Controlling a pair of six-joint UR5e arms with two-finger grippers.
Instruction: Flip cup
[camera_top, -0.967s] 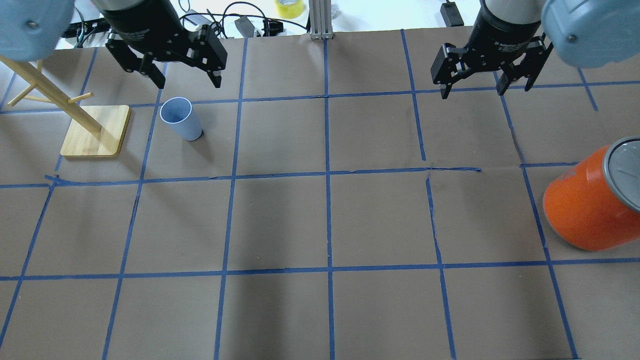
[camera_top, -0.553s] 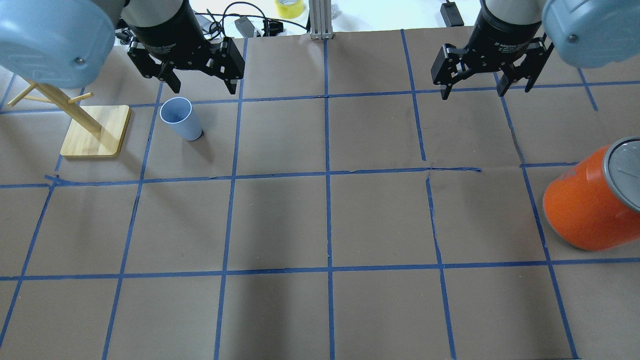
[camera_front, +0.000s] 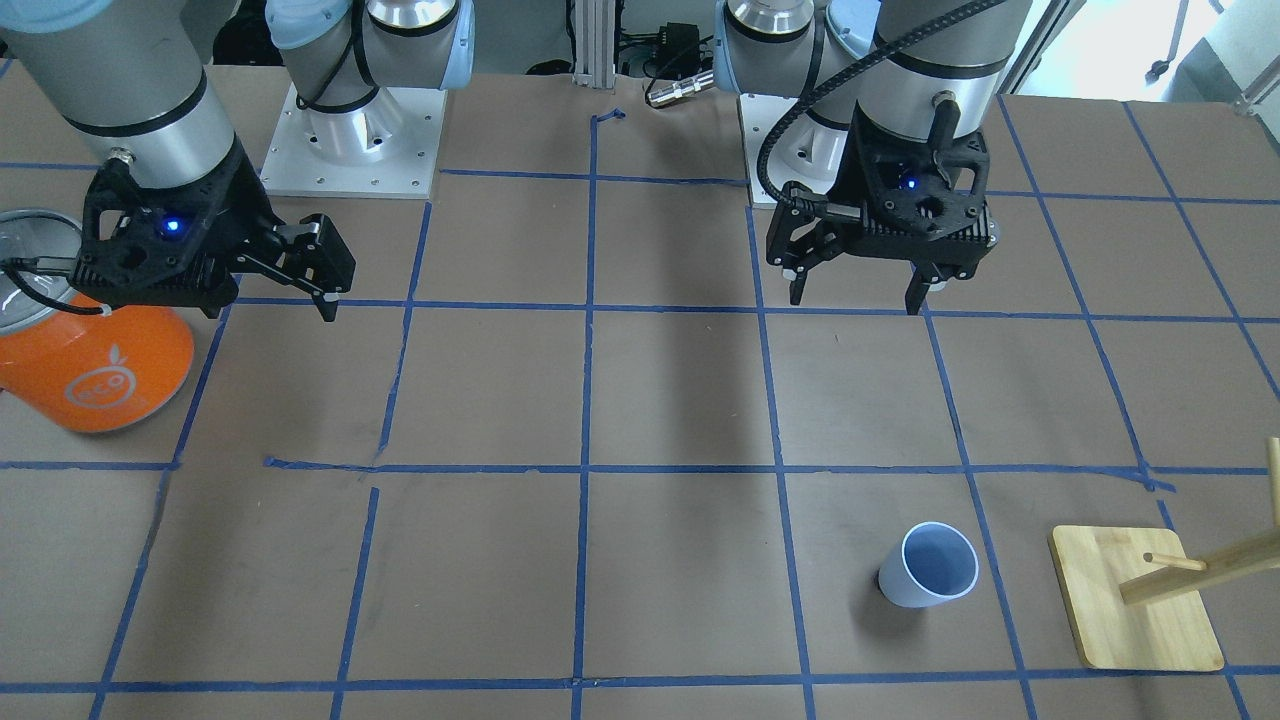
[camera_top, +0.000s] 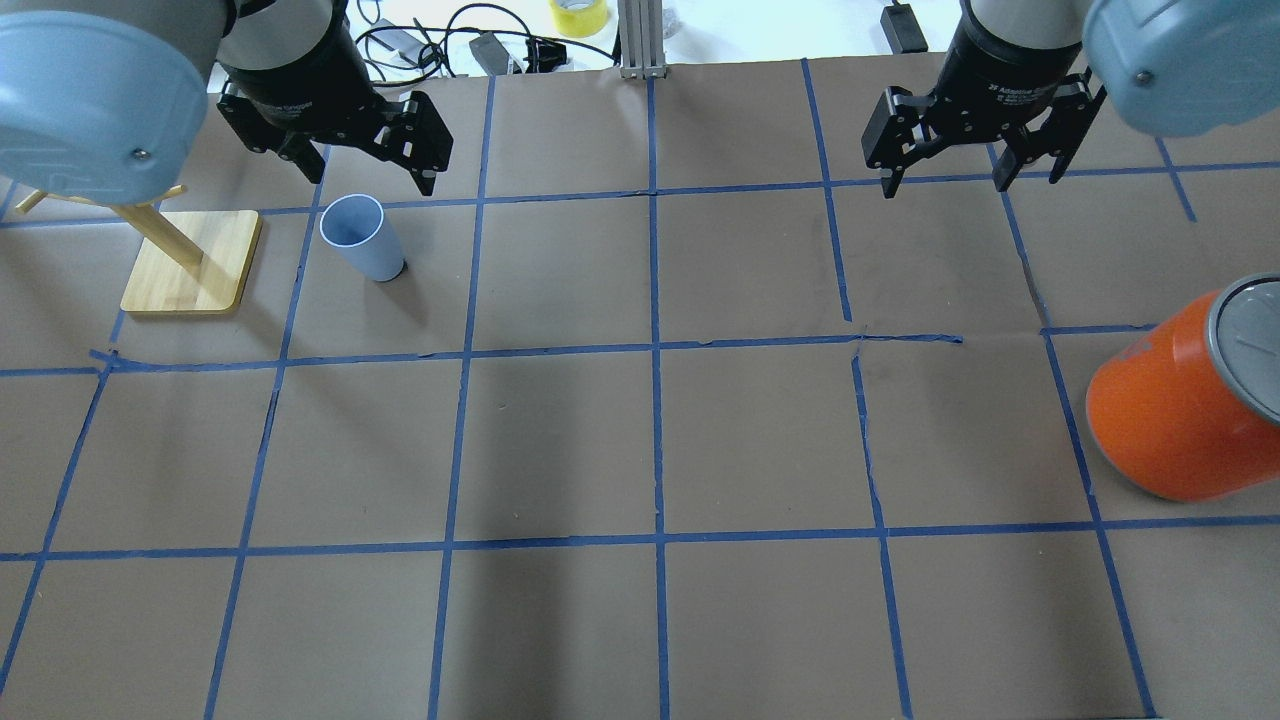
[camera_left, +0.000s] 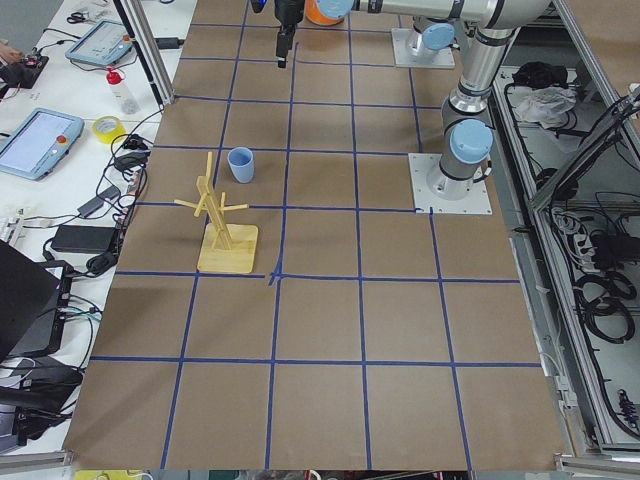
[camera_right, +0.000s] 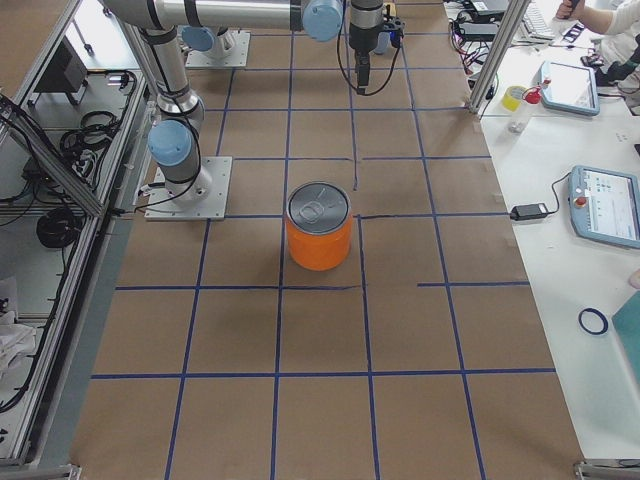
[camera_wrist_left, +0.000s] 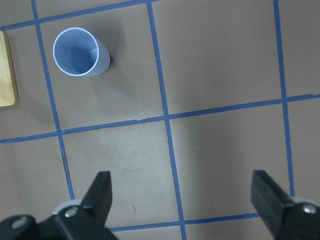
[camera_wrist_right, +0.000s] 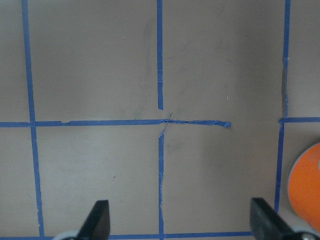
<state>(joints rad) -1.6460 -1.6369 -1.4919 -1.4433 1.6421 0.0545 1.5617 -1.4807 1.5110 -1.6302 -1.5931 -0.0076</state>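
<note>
Front view: the cup stands upright, mouth up, on the table, just beside the wooden rack. The left gripper hangs wide open and empty, well apart from it.

Overhead: the right gripper is likewise spread and empty, with the orange can at the picture's right edge.

Left wrist view: the cup sits beyond the parted fingers, untouched.
</note>
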